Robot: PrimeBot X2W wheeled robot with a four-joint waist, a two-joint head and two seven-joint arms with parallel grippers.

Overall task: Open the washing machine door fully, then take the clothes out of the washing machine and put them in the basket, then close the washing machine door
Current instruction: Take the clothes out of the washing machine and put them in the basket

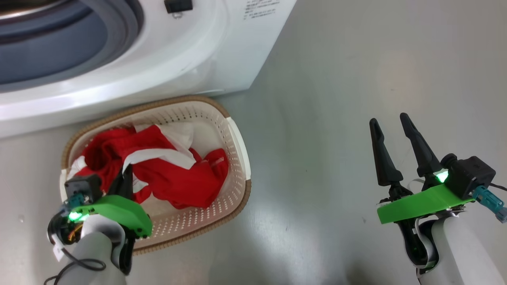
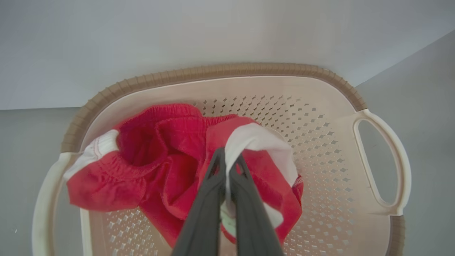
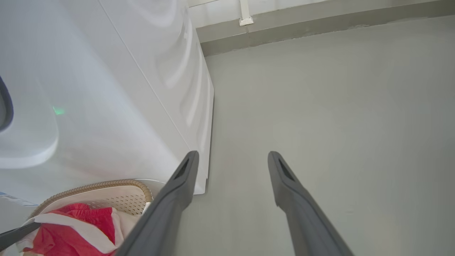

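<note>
Left hand (image 2: 228,156) pinches clothes (image 2: 156,167) lying in basket (image 2: 220,70); I'd let go low, then lift straight. Right hand (image 1: 389,118) idle, spread.

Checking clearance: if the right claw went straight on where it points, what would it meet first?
Probably only bare floor: the right claw points past the corner of the washing machine, though depth is unclear.
</note>
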